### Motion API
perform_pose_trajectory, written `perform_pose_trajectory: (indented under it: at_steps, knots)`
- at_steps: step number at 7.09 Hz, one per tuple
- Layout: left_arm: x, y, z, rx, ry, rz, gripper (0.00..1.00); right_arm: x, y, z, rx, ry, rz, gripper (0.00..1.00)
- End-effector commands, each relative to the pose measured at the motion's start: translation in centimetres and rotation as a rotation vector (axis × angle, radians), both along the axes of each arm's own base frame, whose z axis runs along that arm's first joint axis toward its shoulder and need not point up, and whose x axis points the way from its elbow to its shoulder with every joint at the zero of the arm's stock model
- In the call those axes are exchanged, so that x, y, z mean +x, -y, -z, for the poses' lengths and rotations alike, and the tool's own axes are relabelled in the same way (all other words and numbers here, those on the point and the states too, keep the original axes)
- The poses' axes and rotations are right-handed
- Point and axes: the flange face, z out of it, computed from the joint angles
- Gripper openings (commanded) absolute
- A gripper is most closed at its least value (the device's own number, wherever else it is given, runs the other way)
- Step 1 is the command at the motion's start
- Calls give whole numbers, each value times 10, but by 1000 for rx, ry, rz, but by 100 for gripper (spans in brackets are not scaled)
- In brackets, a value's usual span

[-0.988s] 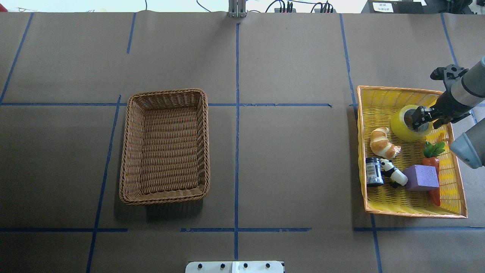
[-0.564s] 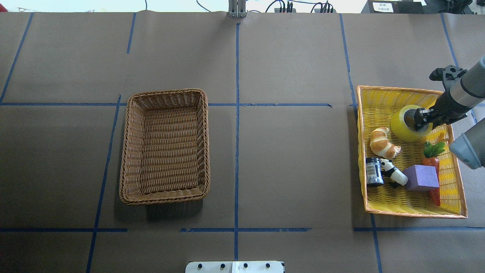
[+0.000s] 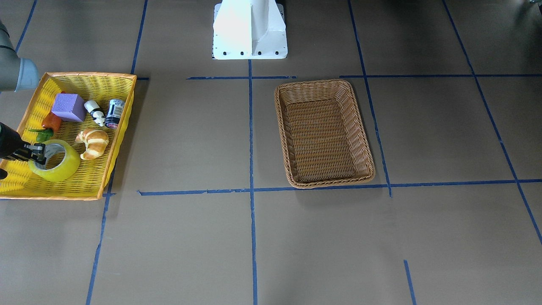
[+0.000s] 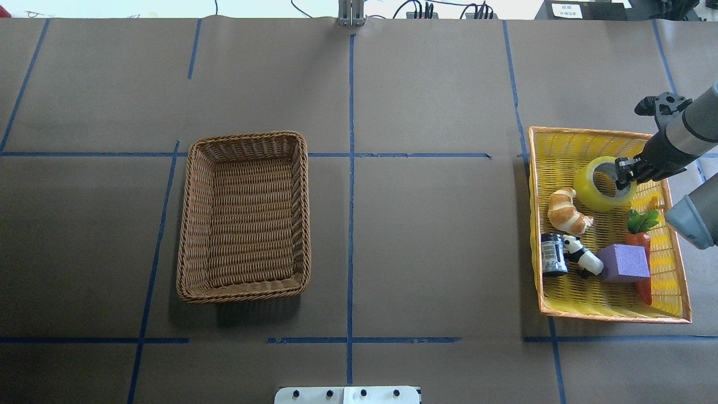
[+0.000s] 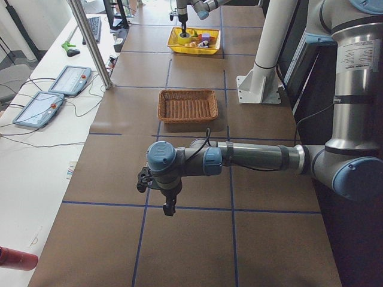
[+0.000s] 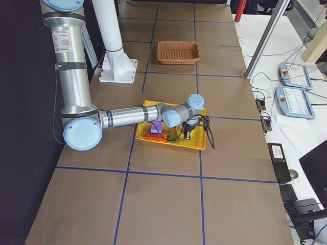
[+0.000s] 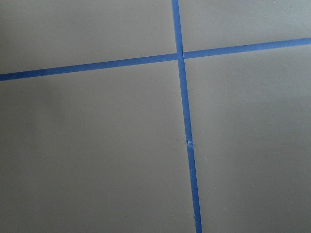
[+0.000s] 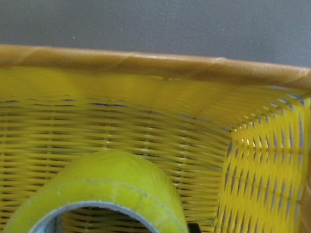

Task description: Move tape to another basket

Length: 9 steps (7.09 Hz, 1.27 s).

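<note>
The tape point(image 4: 589, 188), a yellow roll, lies in the far part of the yellow tray basket point(image 4: 611, 317). It also shows in the front view point(image 3: 63, 167) and fills the bottom of the right wrist view point(image 8: 107, 179). My right gripper point(image 4: 622, 174) sits at the roll's right wall, one finger in the hole and one outside, shut on the tape. The brown wicker basket point(image 4: 190, 224) stands empty left of the table's centre line. My left gripper point(image 5: 169, 206) hangs over bare table, far from both baskets; I cannot tell if it is open or shut.
The yellow tray also holds a croissant point(image 4: 567, 212), a dark can point(image 4: 553, 255), a panda figure point(image 4: 583, 257), a purple block point(image 4: 624, 264) and a carrot point(image 4: 639, 235). Blue tape lines cross the brown table. The robot's white base point(image 3: 250, 29) stands at the near edge.
My right gripper's fingers have drawn together on the tape's right wall, and the wrist has moved slightly toward the far side. The roll has shifted a little to the left.
</note>
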Motion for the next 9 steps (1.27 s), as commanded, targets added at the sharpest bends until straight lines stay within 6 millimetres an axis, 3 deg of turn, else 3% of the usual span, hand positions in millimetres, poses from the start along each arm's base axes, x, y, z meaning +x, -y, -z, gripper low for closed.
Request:
perform_pose_trajectory:
  at_steps: [1, 3, 5, 6, 9]
  knots:
    - [2, 0, 4, 5, -23, 1, 100, 28, 4, 48, 58, 72, -38, 0]
    - [2, 2, 17, 32, -23, 1, 100, 35, -3, 104, 45, 188, -70, 0]
    - [4, 7, 38, 101, -36, -4, 100, 18, 10, 157, 14, 244, -132, 0]
    - [19, 11, 44, 132, -120, -10, 100, 0, 15, 186, -26, 276, -163, 0]
    - [73, 20, 91, 88, -264, 135, 100, -49, -15, 223, -96, 488, -253, 0]
